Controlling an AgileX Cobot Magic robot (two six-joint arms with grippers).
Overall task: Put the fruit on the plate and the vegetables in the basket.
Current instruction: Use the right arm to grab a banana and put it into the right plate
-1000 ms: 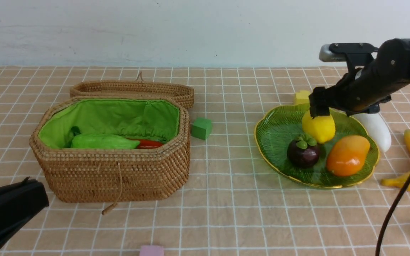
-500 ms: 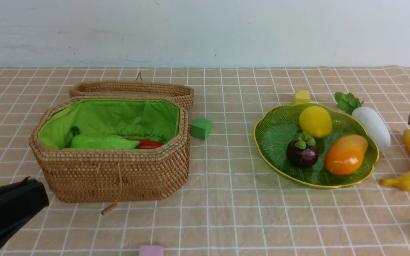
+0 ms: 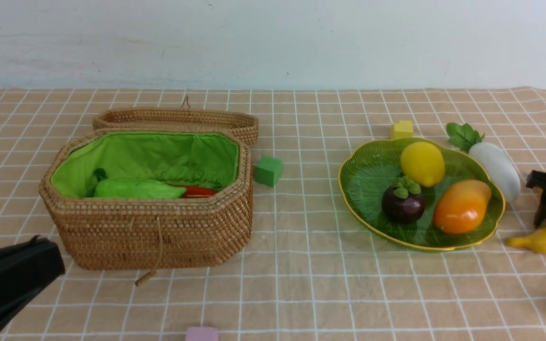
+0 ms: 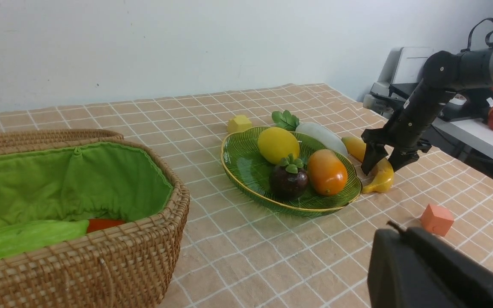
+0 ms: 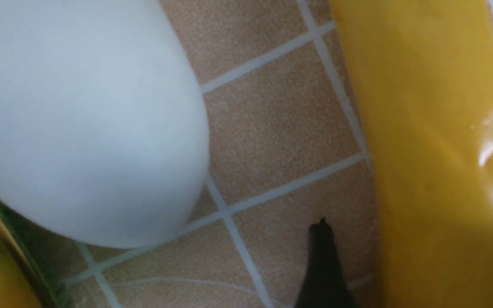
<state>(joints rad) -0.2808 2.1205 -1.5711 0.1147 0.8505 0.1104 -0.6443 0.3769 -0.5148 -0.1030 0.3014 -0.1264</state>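
Note:
The lemon (image 3: 422, 163), mangosteen (image 3: 403, 203) and mango (image 3: 462, 206) lie on the green plate (image 3: 365, 175). Just right of the plate rests the white radish (image 3: 495, 170), and beyond it the banana (image 3: 545, 234) lies on the cloth. My right gripper (image 4: 379, 170) stands astride the banana, open; one fingertip (image 5: 322, 239) shows a narrow gap to the peel. The basket (image 3: 159, 232) holds a green pod (image 3: 135, 188) and an orange-red vegetable (image 3: 197, 191). My left gripper (image 4: 396, 233) hangs shut and empty near the basket's front left.
The wicker lid (image 3: 178, 118) lies open behind the basket. Loose cubes sit about: green (image 3: 268, 170), yellow (image 3: 402, 129), pink (image 3: 202, 334) and orange (image 4: 437, 219). A side bench with a printer (image 4: 405, 68) stands past the table's right edge.
My right gripper has left the lemon on the plate, swung right and come down over the banana, its jaws narrowing. The left arm has not moved.

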